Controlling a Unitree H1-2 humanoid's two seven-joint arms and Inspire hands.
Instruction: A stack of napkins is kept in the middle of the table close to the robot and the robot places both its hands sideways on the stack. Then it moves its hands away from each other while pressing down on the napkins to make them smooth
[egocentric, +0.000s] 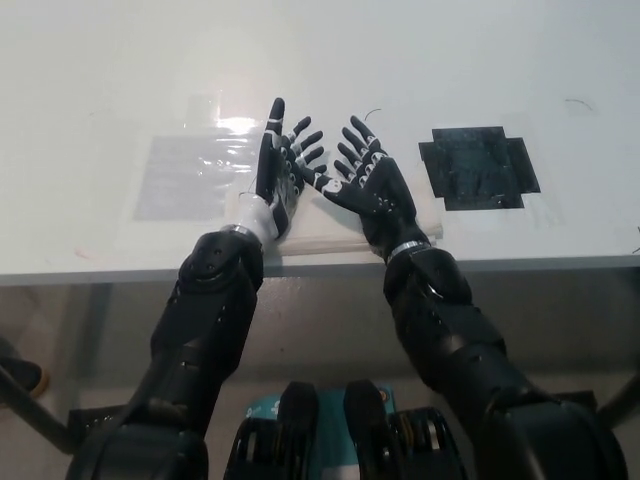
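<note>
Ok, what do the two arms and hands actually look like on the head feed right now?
Both arms are bulky, glossy black, with rounded segmented shells. The left hand is dark with white patches along its fingers and a white wrist cuff. The right hand is black, with white marks on its fingers and a thin silvery ring at the wrist. No loose cables are visible.

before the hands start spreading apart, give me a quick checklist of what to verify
1. Napkin stack sits at the near table edge, between the arms: ok.
2. Left hand is over the stack, edge-on, fingers apart: ok.
3. Right hand is over the stack, fingers apart: ok.
4. Hands close together at the stack's middle, ready to sweep outward: ok.
5. Hands actually pressing down on the napkins: cannot tell.
6. Sweep paths: clear plastic sheet lies left, black patch right; both look flat: ok.
</note>
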